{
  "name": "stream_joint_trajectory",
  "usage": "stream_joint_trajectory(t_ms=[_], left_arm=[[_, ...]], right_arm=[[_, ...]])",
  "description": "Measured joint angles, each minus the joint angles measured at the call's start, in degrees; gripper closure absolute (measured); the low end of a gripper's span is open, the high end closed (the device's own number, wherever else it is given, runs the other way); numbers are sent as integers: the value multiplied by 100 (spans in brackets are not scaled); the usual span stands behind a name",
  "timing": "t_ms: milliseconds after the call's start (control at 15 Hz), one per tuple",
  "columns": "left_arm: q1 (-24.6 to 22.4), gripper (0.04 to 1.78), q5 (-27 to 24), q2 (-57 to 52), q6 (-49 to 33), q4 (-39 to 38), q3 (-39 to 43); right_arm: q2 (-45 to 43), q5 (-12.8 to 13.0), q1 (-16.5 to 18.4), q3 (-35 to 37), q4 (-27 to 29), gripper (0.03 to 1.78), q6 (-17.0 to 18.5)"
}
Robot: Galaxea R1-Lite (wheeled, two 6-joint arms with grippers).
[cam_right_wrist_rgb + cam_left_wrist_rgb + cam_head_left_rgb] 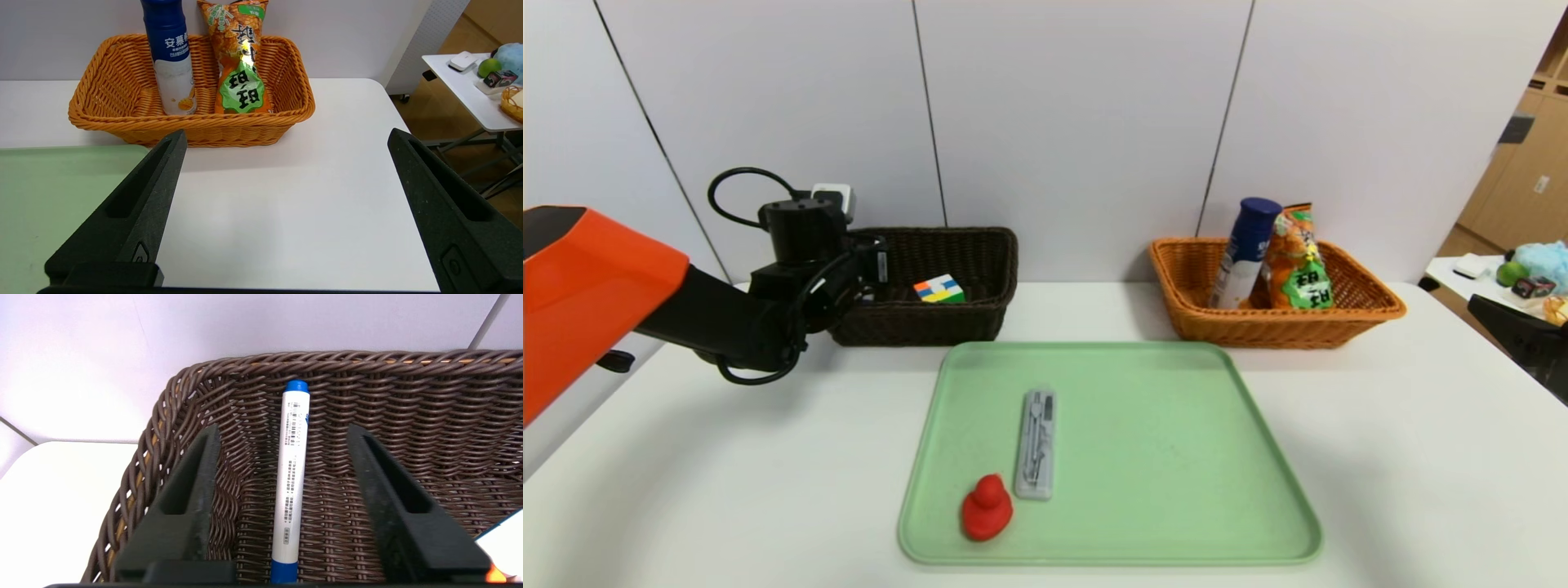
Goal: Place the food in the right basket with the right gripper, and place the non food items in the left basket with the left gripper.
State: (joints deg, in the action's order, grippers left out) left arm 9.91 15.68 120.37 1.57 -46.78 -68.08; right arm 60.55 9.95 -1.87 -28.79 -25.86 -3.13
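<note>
My left gripper (284, 429) is open over the left end of the dark brown basket (980, 245); in the head view it (866, 265) dips over the rim. A white marker with blue ends (292, 477) lies in the basket (408, 396) between the fingers, touching neither. A colour cube (939, 289) is also inside. A red duck (987, 508) and a grey case (1036, 443) lie on the green tray (1176, 457). A blue bottle (1245, 251) and a snack bag (1298, 261) stand in the orange basket (1364, 314). My right gripper (286, 136) is open and empty above the table.
In the right wrist view the orange basket (102, 118) stands ahead and the tray's corner (49, 188) is beside the gripper. A side table with small items (1527, 269) stands off the right edge. The wall is just behind both baskets.
</note>
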Motion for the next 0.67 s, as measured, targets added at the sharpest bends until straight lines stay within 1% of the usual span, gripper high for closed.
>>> stream_joint_trajectory(t_ms=[133, 400, 533, 667], left_arm=[[1, 53, -28, -130, 16, 15, -62], [98, 37, -59, -817, 13, 116, -306], [340, 31, -94, -1368, -73, 402, -138], [767, 27, -193, -1979, -230, 855, 380]], right_arm=[[0, -6, 2, 2, 1, 12, 0], [-9, -6, 2, 5, 1, 12, -9], [-13, -4, 5, 13, 1, 12, -6], [-13, -11, 2, 18, 0, 12, -6]])
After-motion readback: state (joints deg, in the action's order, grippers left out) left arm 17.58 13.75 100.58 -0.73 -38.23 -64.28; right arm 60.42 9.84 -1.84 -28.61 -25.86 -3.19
